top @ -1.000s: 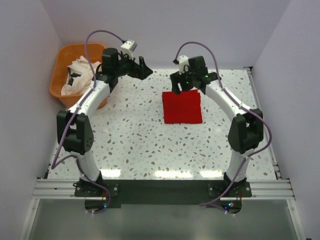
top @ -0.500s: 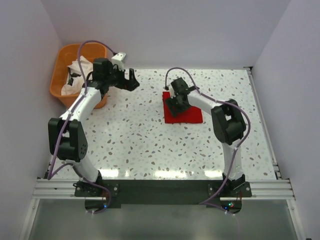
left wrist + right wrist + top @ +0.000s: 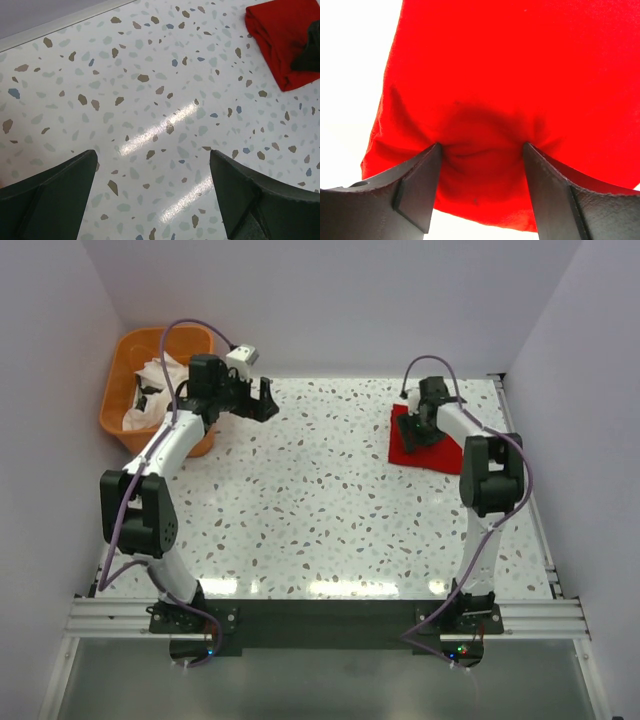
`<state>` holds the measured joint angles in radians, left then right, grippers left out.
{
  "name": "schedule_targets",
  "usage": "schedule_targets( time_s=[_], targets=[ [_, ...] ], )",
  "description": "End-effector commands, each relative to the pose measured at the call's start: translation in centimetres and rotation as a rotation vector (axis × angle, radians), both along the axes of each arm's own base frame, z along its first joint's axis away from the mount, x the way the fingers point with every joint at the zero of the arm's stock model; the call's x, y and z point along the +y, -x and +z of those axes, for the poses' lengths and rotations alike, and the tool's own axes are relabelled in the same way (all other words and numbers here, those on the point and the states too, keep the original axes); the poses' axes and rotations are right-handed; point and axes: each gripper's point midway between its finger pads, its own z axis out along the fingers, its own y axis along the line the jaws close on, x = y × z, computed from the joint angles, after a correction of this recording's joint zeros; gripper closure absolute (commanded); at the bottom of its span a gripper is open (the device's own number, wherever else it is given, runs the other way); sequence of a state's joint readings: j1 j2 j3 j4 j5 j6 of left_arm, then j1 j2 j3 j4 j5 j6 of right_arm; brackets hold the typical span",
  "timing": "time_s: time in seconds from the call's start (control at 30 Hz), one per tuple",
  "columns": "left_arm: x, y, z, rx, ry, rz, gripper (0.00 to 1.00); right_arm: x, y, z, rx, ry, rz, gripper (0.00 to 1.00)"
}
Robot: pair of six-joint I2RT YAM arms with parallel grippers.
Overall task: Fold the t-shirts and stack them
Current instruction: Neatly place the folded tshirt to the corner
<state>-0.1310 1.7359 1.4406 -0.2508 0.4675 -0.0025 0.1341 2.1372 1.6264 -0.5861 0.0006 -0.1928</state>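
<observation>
- Red t-shirt (image 3: 402, 450), folded, lies on the table (image 3: 320, 500) at the far right; a corner of it also shows in the left wrist view (image 3: 280, 35)
- Right gripper (image 3: 419, 428) is down on the shirt, jaws spread, both fingers (image 3: 417, 185) pressed into the cloth, which puckers between them
- Left gripper (image 3: 264, 400) hovers over bare table far left of centre, jaws wide apart, nothing held
- White t-shirts (image 3: 158, 380) sit heaped in the orange basket (image 3: 128, 348), far left corner
</observation>
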Motion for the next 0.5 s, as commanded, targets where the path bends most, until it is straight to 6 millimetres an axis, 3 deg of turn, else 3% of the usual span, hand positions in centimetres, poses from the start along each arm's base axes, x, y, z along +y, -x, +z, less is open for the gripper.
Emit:
schedule_targets(
  time_s=[0.0,0.1,0.2,0.47],
  targets=[
    [-0.2,-1.1,0.9,-0.034,-0.017,-0.032,0.0,-7.0,2.0,-1.5,0.122,0.126,0.032,0.32],
    [-0.5,-1.5,0.6,-0.027,-0.017,-0.046,0.0,-11.0,1.8,-1.5,0.127,0.141,0.028,0.34],
    [-0.6,-1.9,0.5,-0.022,-0.021,-0.058,0.0,-12.8,1.9,-1.7,0.144,0.147,0.045,0.37],
    [-0.8,-2.2,0.4,-0.023,-0.021,-0.079,0.0,-14.6,1.6,-0.5,0.12,0.167,0.11,0.37]
  ],
)
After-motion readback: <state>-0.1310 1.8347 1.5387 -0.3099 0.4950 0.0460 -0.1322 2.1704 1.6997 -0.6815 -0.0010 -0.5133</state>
